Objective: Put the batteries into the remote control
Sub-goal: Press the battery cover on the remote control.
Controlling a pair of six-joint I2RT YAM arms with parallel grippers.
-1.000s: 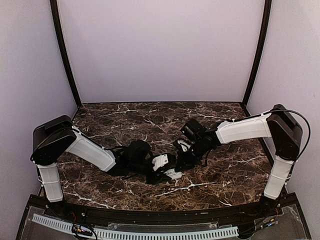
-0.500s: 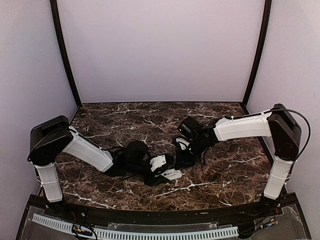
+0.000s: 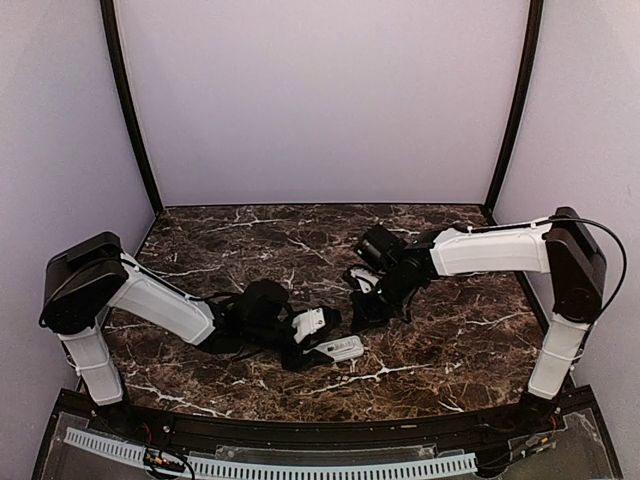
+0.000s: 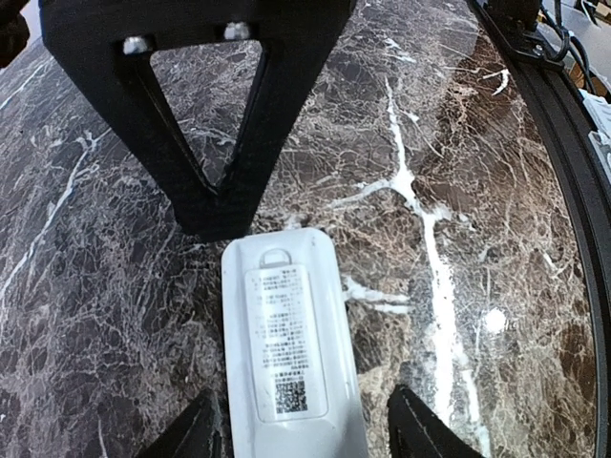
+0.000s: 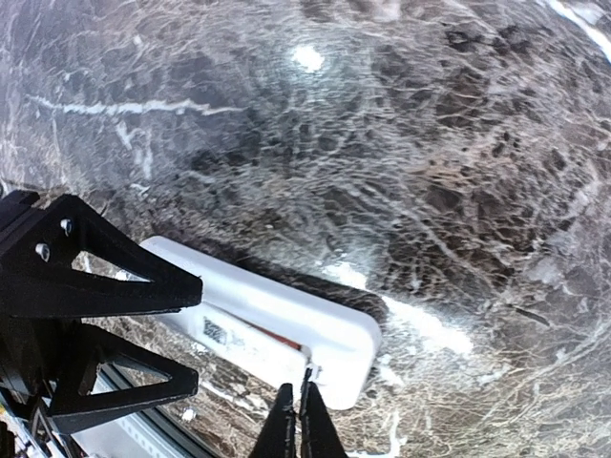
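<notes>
The white remote control lies on the marble table, back face up with its label showing. My left gripper is open, its fingertips on either side of the remote's near end; the right tip stands clear of it. In the right wrist view a thin orange-red battery shows in a gap along the cover's edge on the remote. My right gripper is shut and empty, its tips just off the remote's end by the cover. The other battery is hidden.
The right gripper's black finger frame hangs just beyond the remote's far end. The left gripper's fingers fill the left of the right wrist view. The black front rail runs close along the table's near edge.
My right gripper has drawn back up and away from the remote. My left arm has shifted slightly left; the remote has stayed where it was.
</notes>
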